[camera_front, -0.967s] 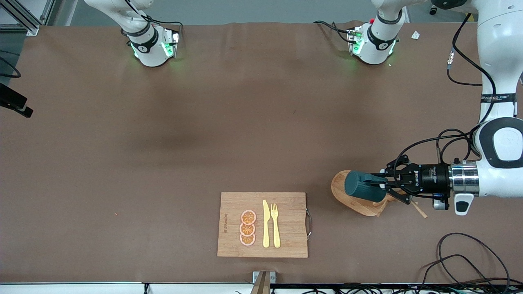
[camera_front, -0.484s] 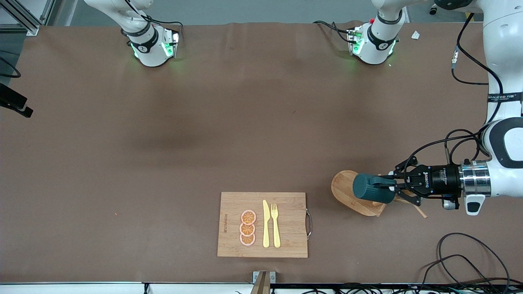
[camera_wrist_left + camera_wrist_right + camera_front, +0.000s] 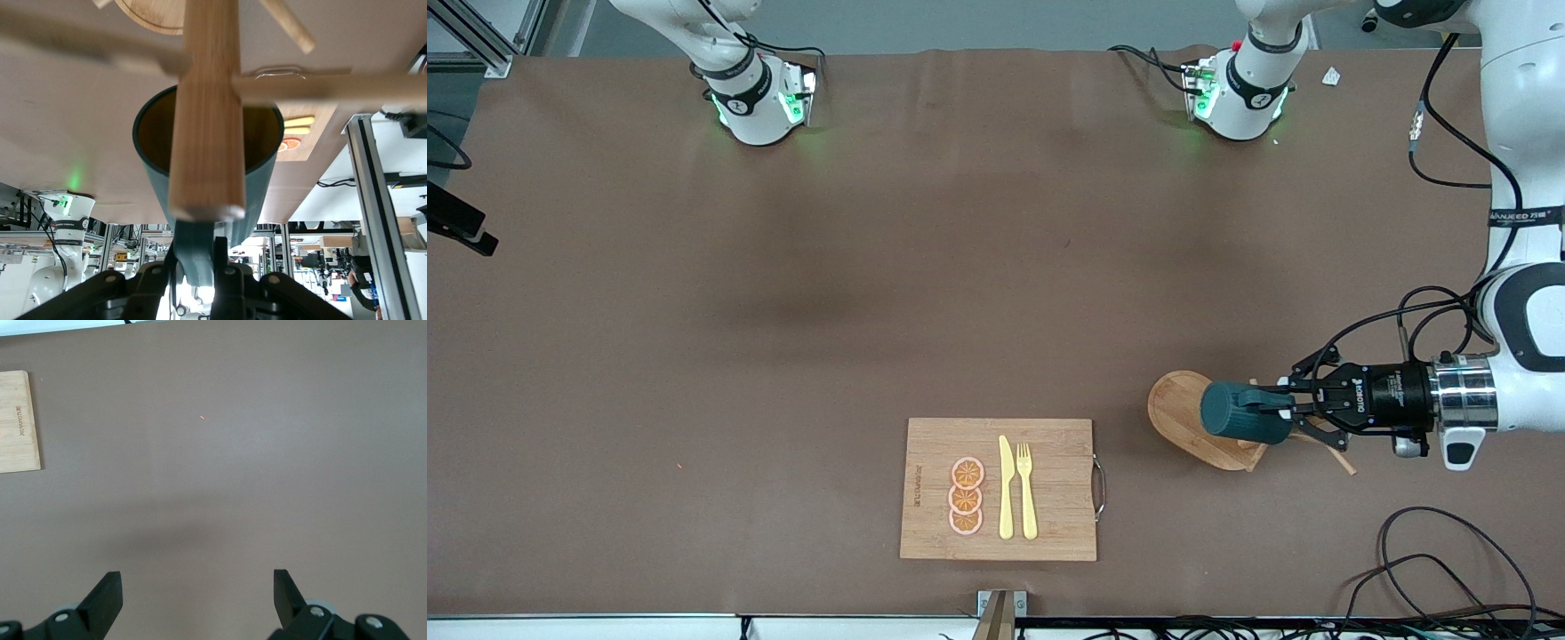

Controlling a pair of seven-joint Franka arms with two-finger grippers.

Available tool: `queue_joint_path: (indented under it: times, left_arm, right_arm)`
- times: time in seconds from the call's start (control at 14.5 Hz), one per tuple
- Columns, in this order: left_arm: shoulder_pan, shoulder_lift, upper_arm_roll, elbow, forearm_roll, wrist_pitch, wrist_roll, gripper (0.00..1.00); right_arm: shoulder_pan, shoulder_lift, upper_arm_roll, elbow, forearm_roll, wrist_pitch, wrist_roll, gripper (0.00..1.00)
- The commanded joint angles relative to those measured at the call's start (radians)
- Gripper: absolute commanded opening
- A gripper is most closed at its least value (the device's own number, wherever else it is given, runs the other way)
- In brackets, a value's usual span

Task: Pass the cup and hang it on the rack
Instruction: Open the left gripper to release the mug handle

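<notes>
Over the rack [image 3: 1192, 427], toward the left arm's end of the table, the left gripper [image 3: 1282, 412] holds the cup [image 3: 1240, 413] in the air.

Its fingers are closed on the cup's handle, and the cup lies on its side with its mouth turned to the rack's post. From the left wrist view, the rack's thick post [image 3: 208, 107] stands in front of the cup's mouth [image 3: 207, 133], with thin pegs [image 3: 313, 87] pointing out beside it; whether a peg touches the cup cannot be told. The right gripper [image 3: 197, 593] waits with its fingers apart over the bare brown table [image 3: 233, 453]. A bamboo cutting board [image 3: 998, 489] with a yellow knife [image 3: 1006, 488], a fork [image 3: 1026, 490] and three orange slices [image 3: 966, 496] lies nearer to the front camera than the rack.
</notes>
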Motion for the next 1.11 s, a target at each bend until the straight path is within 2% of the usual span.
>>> queue_joint_path:
  times: [0.0, 0.83, 1.04]
  left_arm:
    - [0.007, 0.004, -0.003, 0.001, -0.037, -0.002, -0.007, 0.00]
    - [0.017, 0.027, -0.003, 0.004, -0.041, -0.002, -0.011, 0.04]
    - [0.017, 0.027, -0.003, 0.004, -0.041, -0.002, -0.011, 0.10]
  right_arm:
    - [-0.010, 0.004, 0.006, 0.014, 0.003, -0.009, 0.000, 1.00]
    - [-0.012, 0.003, 0.004, 0.014, 0.001, -0.006, -0.001, 1.00]
    - [-0.012, 0.004, 0.004, 0.015, 0.001, -0.006, -0.001, 1.00]
